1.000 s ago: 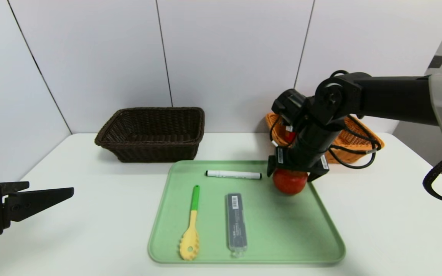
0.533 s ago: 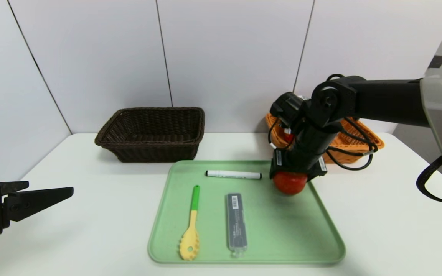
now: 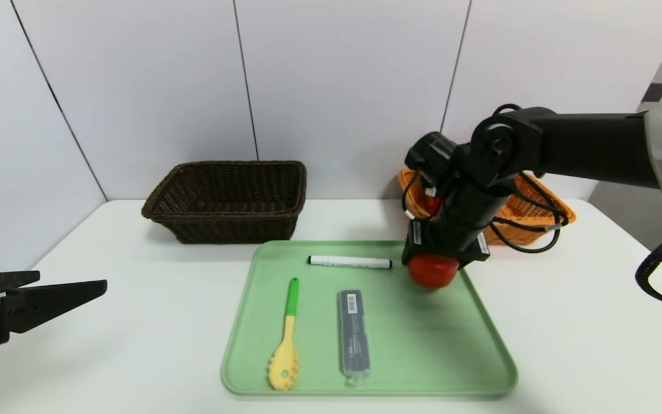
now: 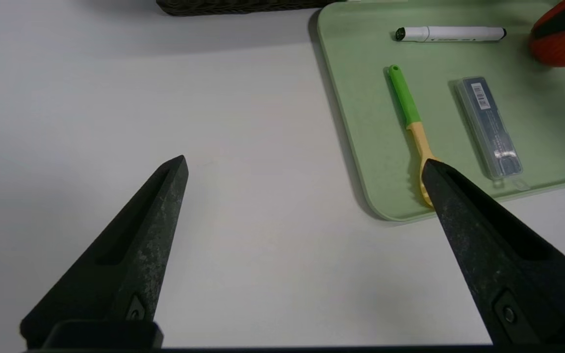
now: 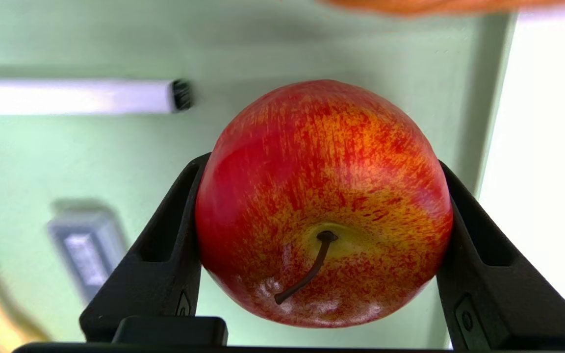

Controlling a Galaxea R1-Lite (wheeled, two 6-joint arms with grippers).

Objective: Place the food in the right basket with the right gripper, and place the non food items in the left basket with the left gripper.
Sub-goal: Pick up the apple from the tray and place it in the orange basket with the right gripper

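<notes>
A red-and-yellow apple (image 3: 433, 271) sits at the far right corner of the green tray (image 3: 480, 356). My right gripper (image 3: 438, 260) comes down on it from above and is shut on it. In the right wrist view both black fingers (image 5: 174, 235) press the sides of the apple (image 5: 324, 203), stem facing the camera. Whether the apple still touches the tray I cannot tell. On the tray lie a white marker (image 3: 349, 262), a green-and-yellow spoon (image 3: 286, 339) and a grey case (image 3: 354, 336). My left gripper (image 3: 72, 282) hovers open over the table, left of the tray.
A dark brown basket (image 3: 227, 198) stands at the back left. An orange basket (image 3: 538, 213) stands at the back right, partly hidden by my right arm. Bare white table (image 3: 135, 322) lies between my left gripper and the tray.
The right gripper's jaws have closed onto the apple, and the apple has risen very slightly with the wrist. The left arm has barely moved.
</notes>
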